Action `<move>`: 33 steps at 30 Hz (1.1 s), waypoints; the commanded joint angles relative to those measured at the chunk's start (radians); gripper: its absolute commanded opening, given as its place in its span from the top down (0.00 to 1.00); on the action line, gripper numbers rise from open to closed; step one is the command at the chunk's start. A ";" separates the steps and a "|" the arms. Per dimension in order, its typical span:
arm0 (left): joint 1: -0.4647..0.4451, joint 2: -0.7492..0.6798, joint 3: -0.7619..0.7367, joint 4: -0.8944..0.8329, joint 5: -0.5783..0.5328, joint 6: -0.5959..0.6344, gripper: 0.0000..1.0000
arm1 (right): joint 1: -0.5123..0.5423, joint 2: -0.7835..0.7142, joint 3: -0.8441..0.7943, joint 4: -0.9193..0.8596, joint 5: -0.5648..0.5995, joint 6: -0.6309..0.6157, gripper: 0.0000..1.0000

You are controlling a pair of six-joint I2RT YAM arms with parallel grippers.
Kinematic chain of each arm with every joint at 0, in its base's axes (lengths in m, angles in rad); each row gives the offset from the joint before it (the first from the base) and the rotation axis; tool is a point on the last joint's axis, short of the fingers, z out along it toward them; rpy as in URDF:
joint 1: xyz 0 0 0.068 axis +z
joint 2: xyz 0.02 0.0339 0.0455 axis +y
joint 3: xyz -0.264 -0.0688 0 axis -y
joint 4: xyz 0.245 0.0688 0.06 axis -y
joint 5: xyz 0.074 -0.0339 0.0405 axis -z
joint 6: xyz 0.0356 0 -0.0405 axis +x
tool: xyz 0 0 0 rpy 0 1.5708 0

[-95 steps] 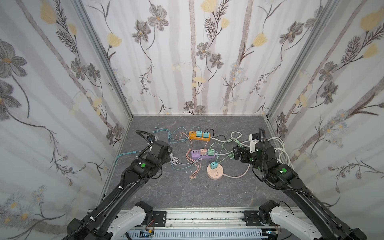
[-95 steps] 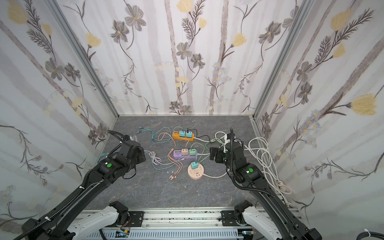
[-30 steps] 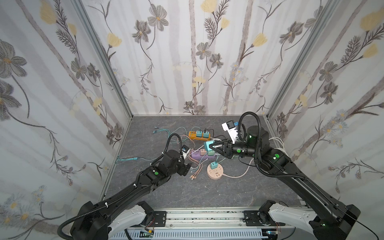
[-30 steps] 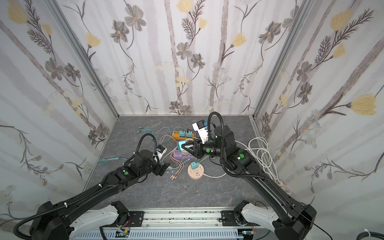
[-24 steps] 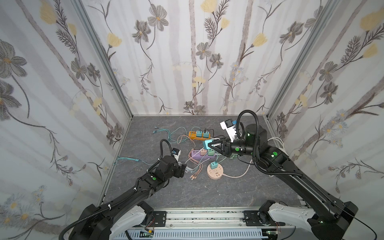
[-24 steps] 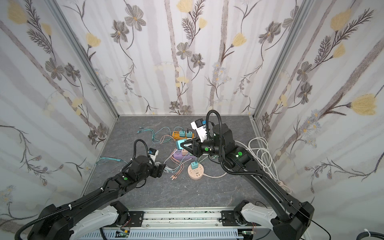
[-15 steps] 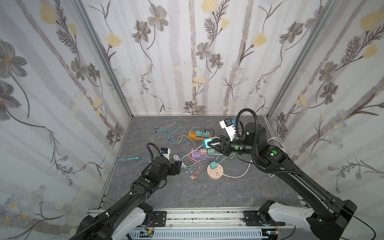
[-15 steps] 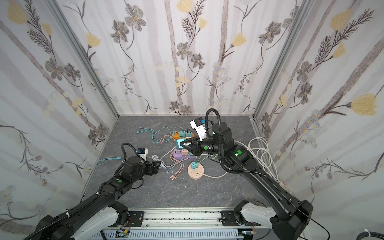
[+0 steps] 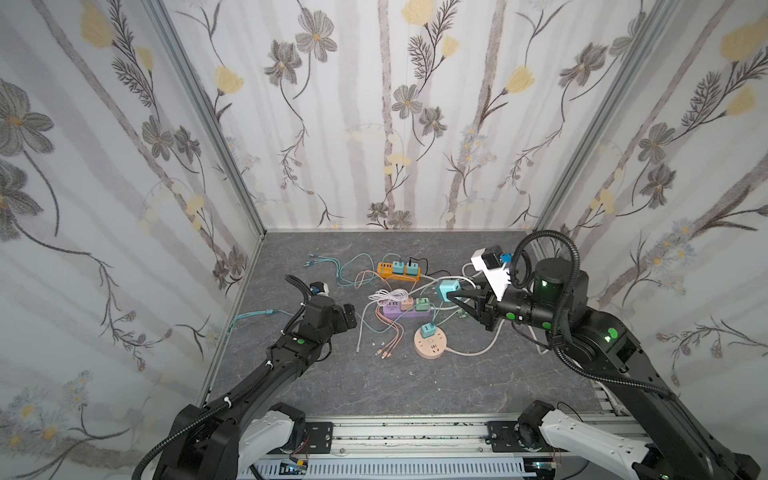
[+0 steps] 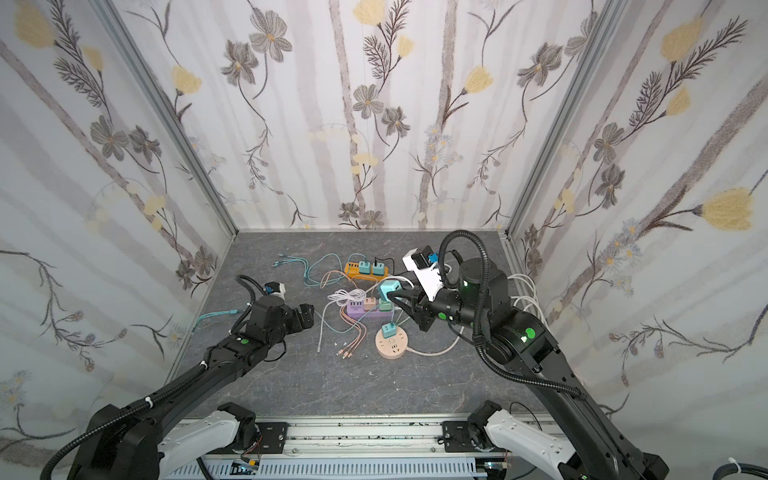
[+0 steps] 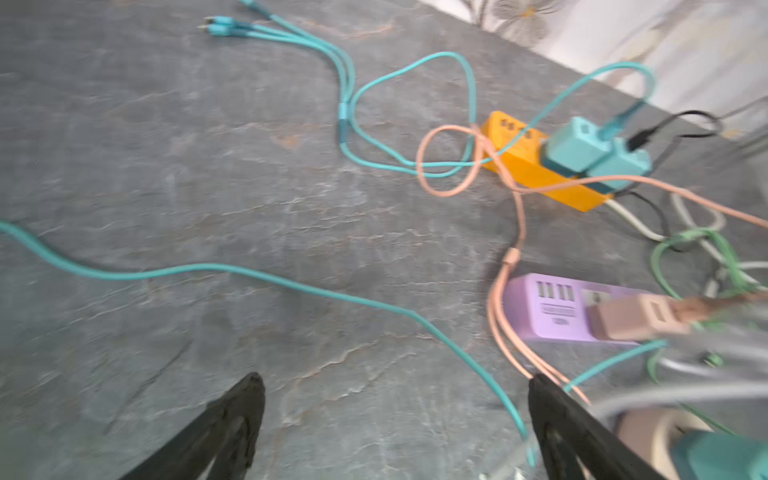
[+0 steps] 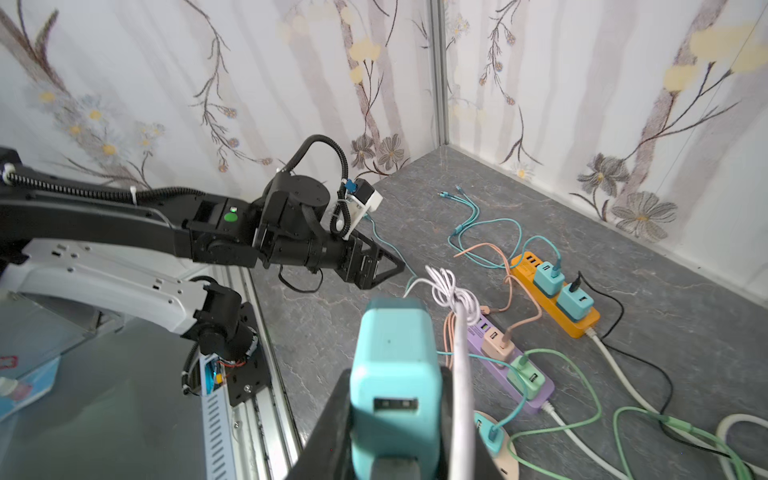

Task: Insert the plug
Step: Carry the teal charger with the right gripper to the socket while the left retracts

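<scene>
Evidently the step in hand is the carry: the right gripper (image 9: 452, 294) is clamped on the teal plug (image 12: 395, 374) and holds it in the air above the purple power strip (image 9: 392, 309); the plug's USB face is turned toward the right wrist camera, and its prongs are hidden; the left gripper (image 11: 395, 415) stands wide and empty, low over the grey floor (image 9: 374, 386) to the left of that strip, touching nothing that can be seen; a white cable (image 12: 459, 374) runs along the plug's side by one finger, and whether it is pinched cannot be told; next, by judgement, the plug wants turning prongs-down, lining up over a free socket on that strip or on the round pink socket (image 9: 432, 347), and pressing straight in, perhaps with the left claw steadying the base.
</scene>
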 commanded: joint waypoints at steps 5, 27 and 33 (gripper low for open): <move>0.005 0.002 0.028 -0.101 -0.218 -0.089 0.00 | -0.006 -0.071 -0.166 -0.144 0.074 -0.431 1.00; -0.107 0.195 0.201 -0.132 0.070 0.015 0.00 | -0.063 -0.103 0.012 -0.155 -0.017 -0.402 1.00; -0.180 0.264 0.225 -0.101 0.048 0.029 0.00 | -0.191 -0.198 0.111 -0.052 0.290 -0.355 1.00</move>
